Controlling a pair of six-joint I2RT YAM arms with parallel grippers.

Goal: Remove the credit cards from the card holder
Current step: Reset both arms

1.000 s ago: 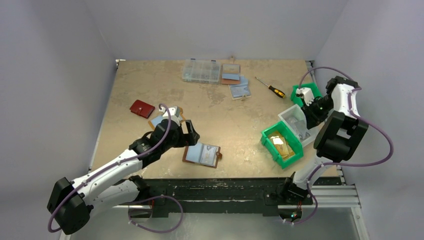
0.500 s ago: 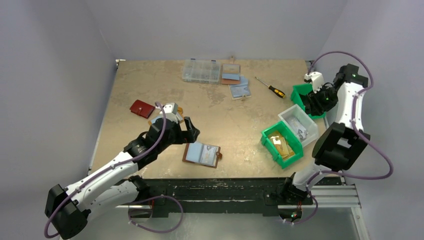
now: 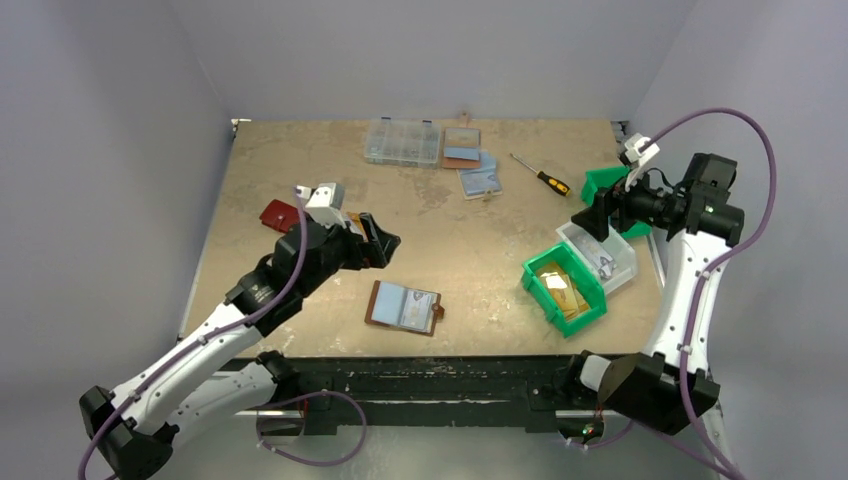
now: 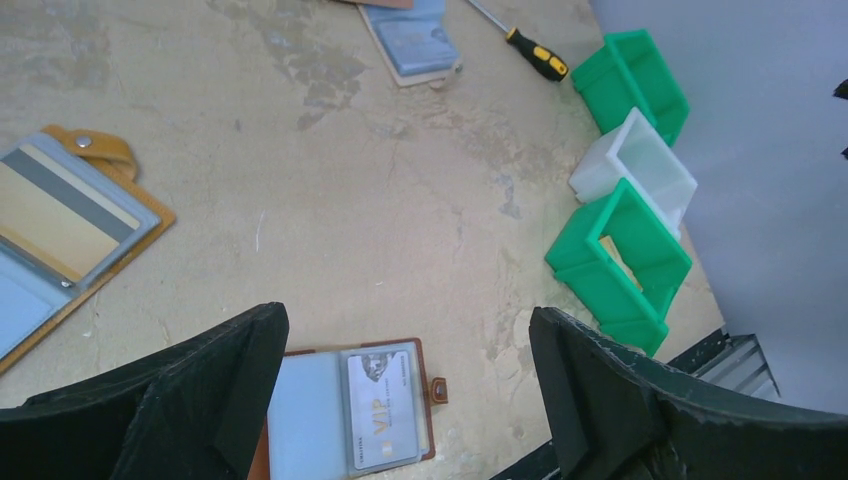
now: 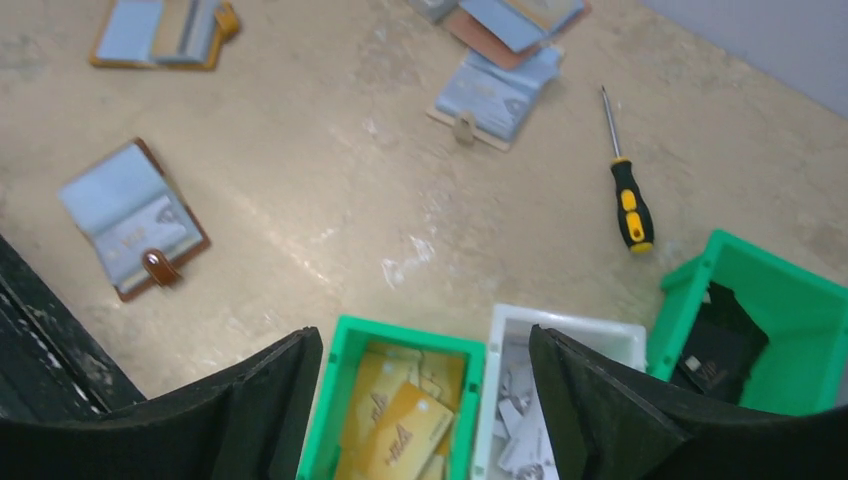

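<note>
L claw (image 3: 382, 243) spread wide, empty, hovering by card holder (image 3: 404, 307), R arm elbow-high, R claw (image 3: 592, 218) released over white bin (image 5: 570, 322)

Left gripper (image 4: 405, 330) is seen with jaws spread wide over the surface (image 4: 350, 200); the card holder (image 4: 310, 415) is laid open between them, a silvery VIP card (image 4: 385, 420) tucked in one sleeve. Three bins (image 4: 603, 172) are lined up right.

I count one card holder (image 3: 404, 307), one dark red wallet (image 3: 272, 213) at nine o'clock, three other holders (image 5: 500, 85), two green bins (image 5: 410, 336) and one white bin (image 4: 605, 170) at three o'clock, one screwdriver (image 5: 630, 205), and one clear box (image 3: 402, 142) at twelve.
</note>
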